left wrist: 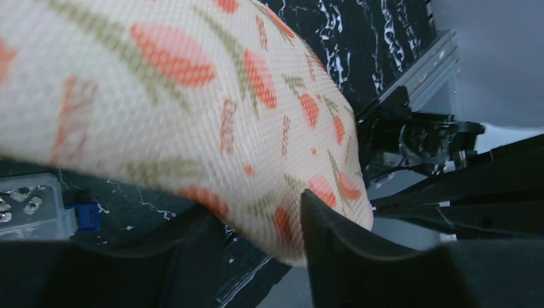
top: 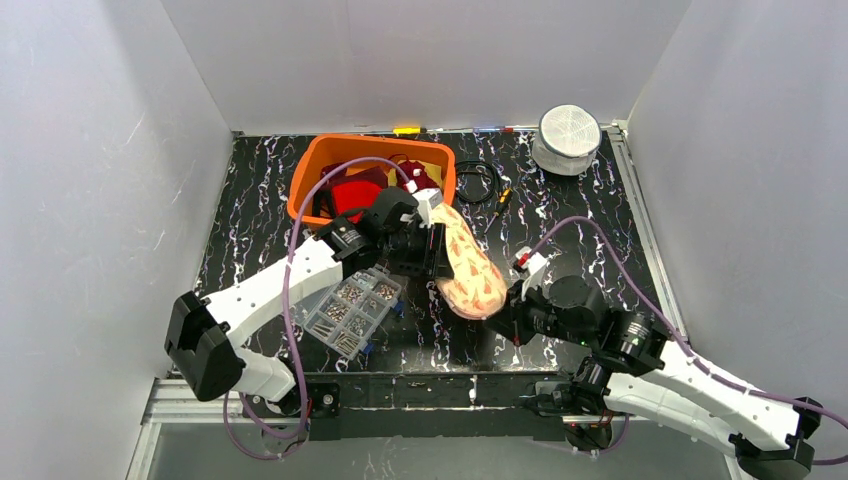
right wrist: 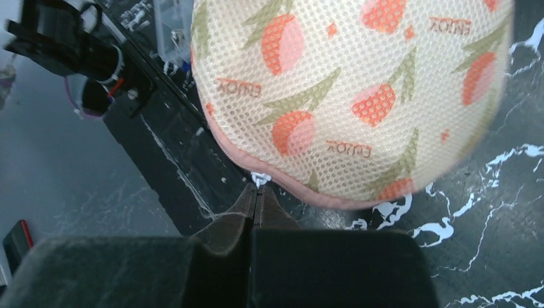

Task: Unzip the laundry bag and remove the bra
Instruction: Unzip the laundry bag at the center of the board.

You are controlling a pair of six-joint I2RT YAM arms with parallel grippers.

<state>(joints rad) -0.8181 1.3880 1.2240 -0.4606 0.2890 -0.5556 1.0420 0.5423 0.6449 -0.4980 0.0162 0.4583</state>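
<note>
left hand (left wrist: 251, 206): fingers parted, straddling cream fruit-print mesh laundry bag (top: 468, 262) | right hand (right wrist: 256, 192): closed, pinching white zipper pull (right wrist: 258, 178)

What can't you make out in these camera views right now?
- The bra: hidden in every view by the laundry bag's mesh.
- Left gripper: left wrist view, bag bulging between its jaws hides whether it grips.
- Zipper pull: right wrist view, too small to tell if right gripper pinches it.
</note>
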